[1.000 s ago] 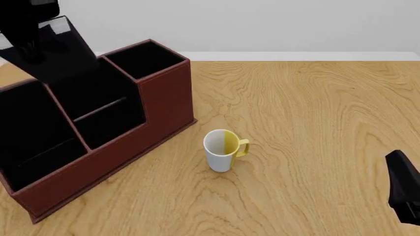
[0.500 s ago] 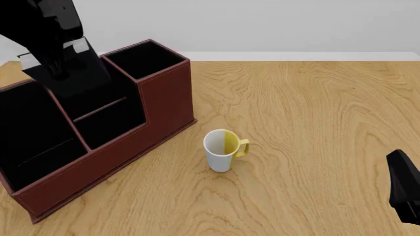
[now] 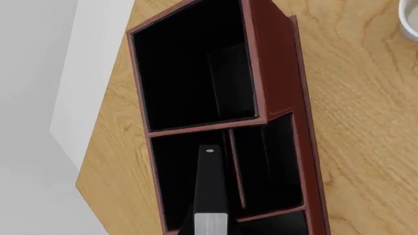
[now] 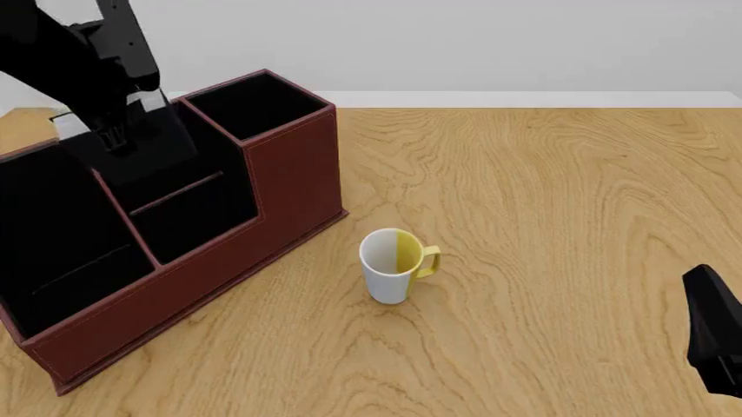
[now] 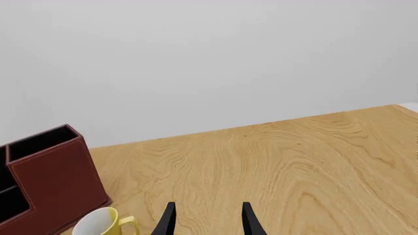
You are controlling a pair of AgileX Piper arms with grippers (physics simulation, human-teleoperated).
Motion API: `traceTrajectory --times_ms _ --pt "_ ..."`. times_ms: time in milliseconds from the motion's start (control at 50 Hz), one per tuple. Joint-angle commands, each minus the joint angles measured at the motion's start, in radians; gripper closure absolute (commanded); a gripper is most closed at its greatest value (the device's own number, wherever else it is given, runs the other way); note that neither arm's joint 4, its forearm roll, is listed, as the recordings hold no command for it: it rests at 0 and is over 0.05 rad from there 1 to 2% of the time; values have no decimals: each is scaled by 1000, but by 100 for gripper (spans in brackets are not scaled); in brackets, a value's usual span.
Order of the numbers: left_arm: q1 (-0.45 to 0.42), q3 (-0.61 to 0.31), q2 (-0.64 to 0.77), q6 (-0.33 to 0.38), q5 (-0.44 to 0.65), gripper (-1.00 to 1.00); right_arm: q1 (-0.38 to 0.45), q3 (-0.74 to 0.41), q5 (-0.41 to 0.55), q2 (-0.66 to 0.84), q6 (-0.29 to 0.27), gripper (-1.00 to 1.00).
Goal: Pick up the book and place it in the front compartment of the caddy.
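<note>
book point(image 3: 211, 188) held by left hand point(image 4: 116, 139) over caddy point(image 4: 290, 174); right hand point(image 5: 207, 218) wide, empty

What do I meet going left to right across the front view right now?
Left gripper holding the book over the caddy → mug → right arm at the far right edge.

One caddy point(image 4: 232, 252) of four sections; one book point(image 3: 210, 193); one mug point(image 4: 392, 266); two arms.
</note>
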Motion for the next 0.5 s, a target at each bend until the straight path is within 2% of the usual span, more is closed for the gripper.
traceTrajectory --times_ms 20,320,500 --pt "10 0 32 14 -52 100 -1 1 0 0 -6 -100" --pt "36 -64 118 2 -84 100 -2 3 1 0 -14 -100" --pt "48 -54 155 3 -119 100 0 4 2 0 -21 -100"
